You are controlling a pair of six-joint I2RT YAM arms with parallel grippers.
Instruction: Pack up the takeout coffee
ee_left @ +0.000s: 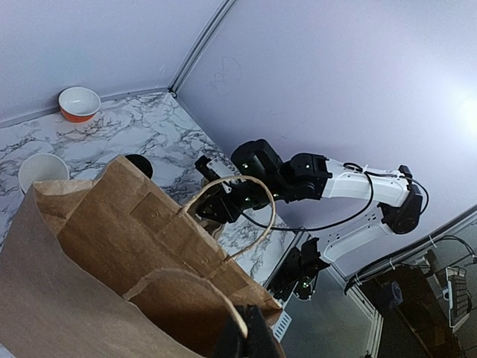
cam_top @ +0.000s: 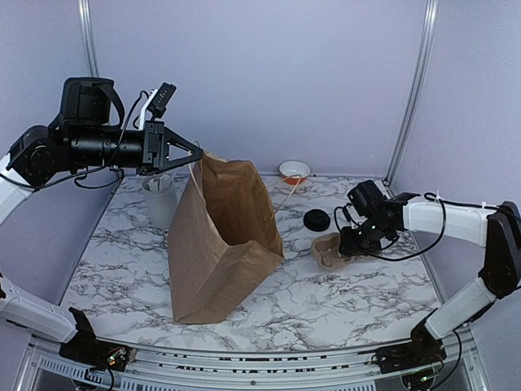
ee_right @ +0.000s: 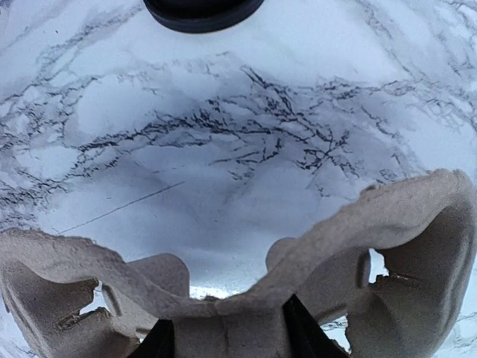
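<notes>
A white paper cup (ee_left: 42, 170) with no lid stands just past the far side of the brown paper bag (cam_top: 224, 244); the bag hides it in the top view. A black lid (cam_top: 316, 220) lies on the marble to the bag's right. My left gripper (cam_top: 198, 152) is up above the bag, shut on its near handle (ee_left: 223, 298), and the bag mouth gapes open. Low at the right, my right gripper (cam_top: 348, 244) is shut on the middle ridge of a cardboard cup carrier (ee_right: 223, 313), one finger (ee_right: 160, 343) on each side. The carrier (cam_top: 326, 252) is empty.
An orange-and-white bowl (cam_top: 294, 171) sits at the back wall with the bag's other handle near it. A grey-white canister (cam_top: 159, 195) stands behind the bag at the left. The table's right edge (cam_top: 431, 277) is near the right arm.
</notes>
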